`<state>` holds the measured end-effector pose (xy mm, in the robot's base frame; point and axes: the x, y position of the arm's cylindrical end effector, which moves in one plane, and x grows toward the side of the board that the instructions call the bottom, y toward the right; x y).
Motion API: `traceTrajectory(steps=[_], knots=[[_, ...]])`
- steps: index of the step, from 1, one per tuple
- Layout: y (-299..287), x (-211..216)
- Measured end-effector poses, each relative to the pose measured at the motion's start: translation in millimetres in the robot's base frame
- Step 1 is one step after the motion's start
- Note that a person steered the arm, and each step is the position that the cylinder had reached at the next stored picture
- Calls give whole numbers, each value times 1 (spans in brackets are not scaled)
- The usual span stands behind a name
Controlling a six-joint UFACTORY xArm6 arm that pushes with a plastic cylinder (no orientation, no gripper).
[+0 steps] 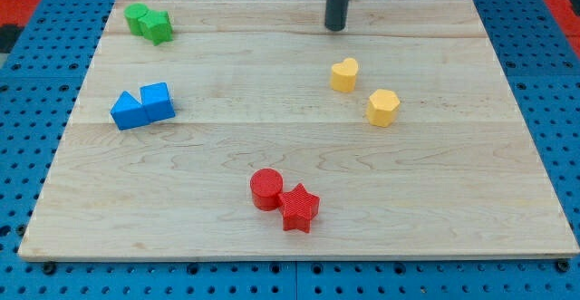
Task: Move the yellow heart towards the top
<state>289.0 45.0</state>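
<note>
The yellow heart [344, 74] lies on the wooden board [435, 200], right of centre in the upper half. A yellow hexagon block [383, 107] lies just below and right of it, apart from it. My tip [336, 27] is at the view's top, directly above the yellow heart with a gap of bare board between them. It touches no block.
Two green blocks [149, 23] touch each other at the top left corner. Two blue blocks [143, 106] touch at the left. A red cylinder [266, 189] and a red star [299, 208] touch near the bottom centre.
</note>
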Motion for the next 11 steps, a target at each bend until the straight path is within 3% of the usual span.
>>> traceTrajectory(steps=[1, 3, 4, 6, 7, 8, 9, 11], knots=[[-15, 83], [15, 104], [21, 91], [49, 0], [52, -11], [2, 0], [-15, -21], [21, -45]])
